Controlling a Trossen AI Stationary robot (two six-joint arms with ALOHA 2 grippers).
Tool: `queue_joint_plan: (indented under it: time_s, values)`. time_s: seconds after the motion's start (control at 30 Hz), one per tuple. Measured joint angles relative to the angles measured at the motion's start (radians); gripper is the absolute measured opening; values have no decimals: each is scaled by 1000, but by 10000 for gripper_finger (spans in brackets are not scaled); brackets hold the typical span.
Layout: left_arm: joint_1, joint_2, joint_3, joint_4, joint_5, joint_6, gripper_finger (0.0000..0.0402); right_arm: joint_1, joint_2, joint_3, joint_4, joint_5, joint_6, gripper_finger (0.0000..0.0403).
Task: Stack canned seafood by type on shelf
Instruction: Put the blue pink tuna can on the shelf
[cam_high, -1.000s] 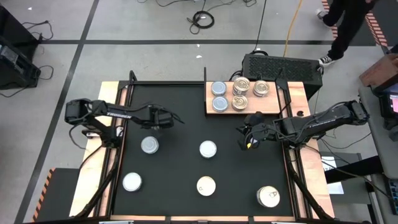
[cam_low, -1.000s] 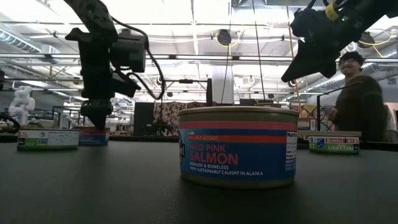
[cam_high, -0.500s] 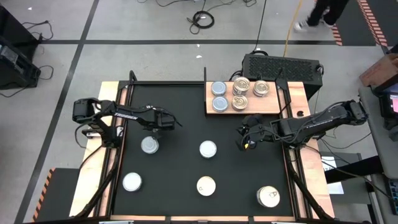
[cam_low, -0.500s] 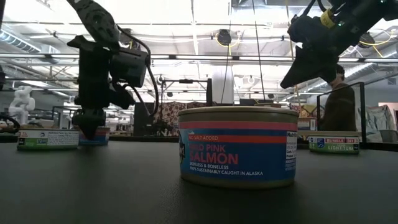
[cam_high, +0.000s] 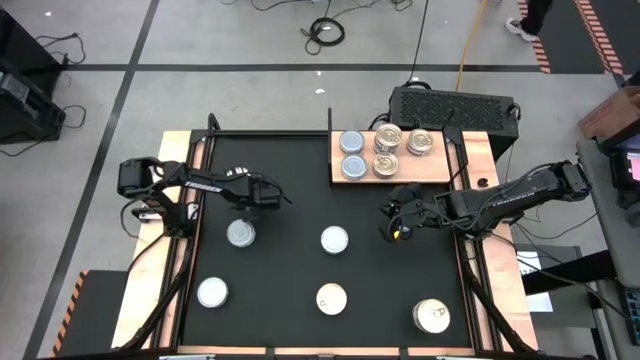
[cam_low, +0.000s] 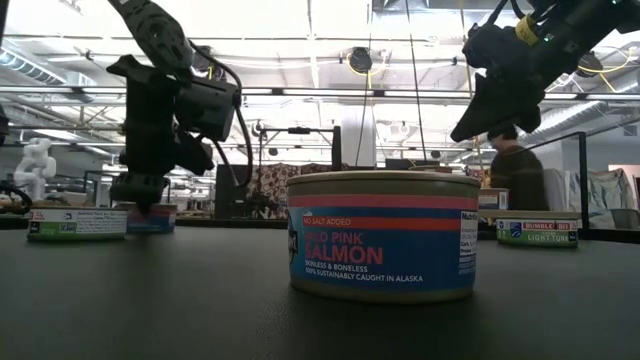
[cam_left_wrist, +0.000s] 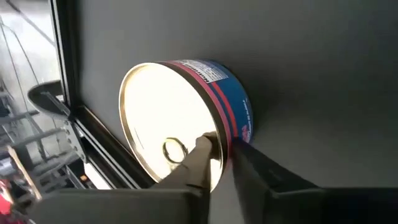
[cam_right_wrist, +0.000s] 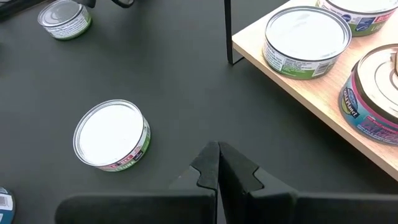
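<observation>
On black mat (cam_high: 300, 250) | left tool (cam_left_wrist: 225, 163) pinching salmon tin (cam_left_wrist: 186, 118) rim | right tool (cam_right_wrist: 218, 163) closed

high: overhead, straight down | low: table-level | wrists: close, forward

- On the shelf (cam_high: 400, 172), at the far right of the mat (cam_high: 290, 270) — five tins (cam_high: 386, 150) in a cluster.
- On the mat — five loose tins: one near left (cam_high: 212, 292), one beside the left gripper (cam_high: 247, 212), one central (cam_high: 334, 239), one near centre (cam_high: 331, 298), one near right (cam_high: 432, 316).
- Between shelf and near-right tin, the right gripper (cam_high: 392, 224).
</observation>
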Motion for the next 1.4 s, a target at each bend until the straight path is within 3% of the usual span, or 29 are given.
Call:
queue_joint_plan:
  time_s: [0.13, 0.53, 1.0, 1.4]
  values:
    - [2, 1, 0, 0, -22, 30, 8, 0, 0, 0, -3, -1, -4, 0]
    - [-52, 5, 102, -31, -10, 121, 5, 0, 0, 0, -4, -3, -28, 0]
    - [-225, 4, 326, -28, -38, 195, 5, 0, 0, 0, -27, -2, -28, 0]
    - [-312, 3, 438, 35, -52, 324, 5, 0, -36, 0, -67, -2, -4, 0]
